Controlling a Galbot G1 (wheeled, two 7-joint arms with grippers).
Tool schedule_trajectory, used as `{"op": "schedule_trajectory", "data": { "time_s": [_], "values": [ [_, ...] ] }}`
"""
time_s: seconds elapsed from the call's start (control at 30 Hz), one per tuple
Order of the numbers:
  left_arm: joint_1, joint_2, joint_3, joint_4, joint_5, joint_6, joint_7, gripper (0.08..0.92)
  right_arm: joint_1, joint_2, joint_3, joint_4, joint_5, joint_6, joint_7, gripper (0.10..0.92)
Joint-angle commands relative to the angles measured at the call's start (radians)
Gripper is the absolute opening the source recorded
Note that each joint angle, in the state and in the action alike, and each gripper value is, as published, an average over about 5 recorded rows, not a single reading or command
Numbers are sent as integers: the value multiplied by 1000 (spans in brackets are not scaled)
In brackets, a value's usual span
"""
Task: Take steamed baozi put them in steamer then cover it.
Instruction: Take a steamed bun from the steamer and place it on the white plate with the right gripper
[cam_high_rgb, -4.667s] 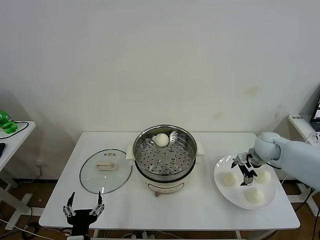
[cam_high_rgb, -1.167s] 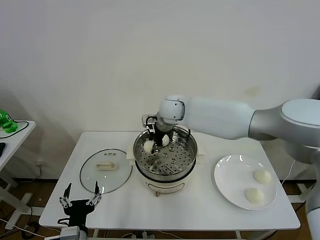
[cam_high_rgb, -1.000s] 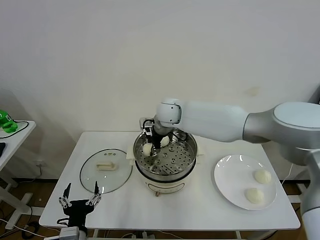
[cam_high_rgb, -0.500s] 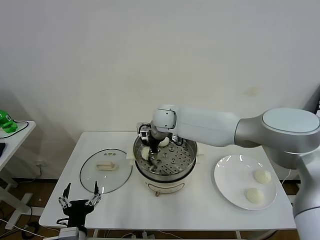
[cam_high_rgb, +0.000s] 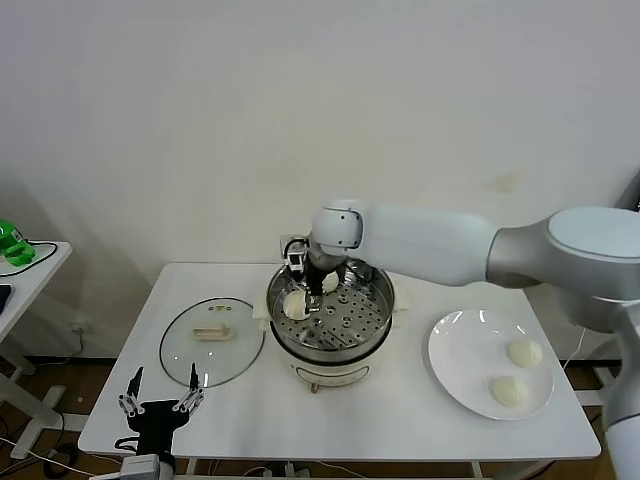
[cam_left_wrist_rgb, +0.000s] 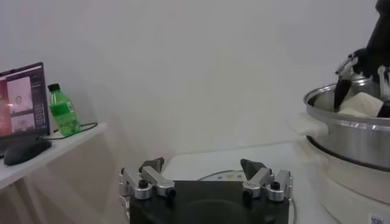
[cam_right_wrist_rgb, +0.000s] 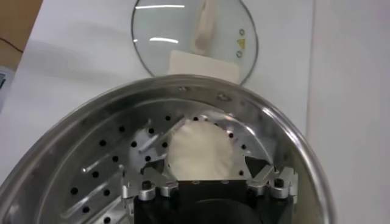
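While over steamer (cam_high_rgb: 330, 320) | right hand (cam_high_rgb: 309, 291) spread above baozi (cam_high_rgb: 296, 303)

We note even, diffuse indoor lighting in the head view, with the white wall (cam_high_rgb: 320, 110) bright and only soft shadows under the table (cam_high_rgb: 330, 420) edge at the lower left of the frame. In the right wrist view, streaks of glare sit on the glass cover (cam_right_wrist_rgb: 195, 38) at top centre and along the steamer (cam_right_wrist_rgb: 292, 152) rim. The left wrist view looks clear toward the right edge.
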Motion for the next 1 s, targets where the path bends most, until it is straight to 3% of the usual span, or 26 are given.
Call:
{"op": "schedule_trajectory", "data": {
  "time_s": [0.03,0.53,0.8,1.0],
  "values": [
    [2,9,-3,0,-5,2,1,823,113,-135,-4,110,-20,7,-12,823],
    [27,44,9,-36,-3,12,1,823,287,-682,-145,333,-472,270,-223,823],
    [40,40,38,-26,36,12,7,823,-167,-1013,187,419,-727,358,-260,823],
    [48,30,44,-5,56,8,8,823,-435,-1113,414,429,-745,383,-289,823]
  ]
}}
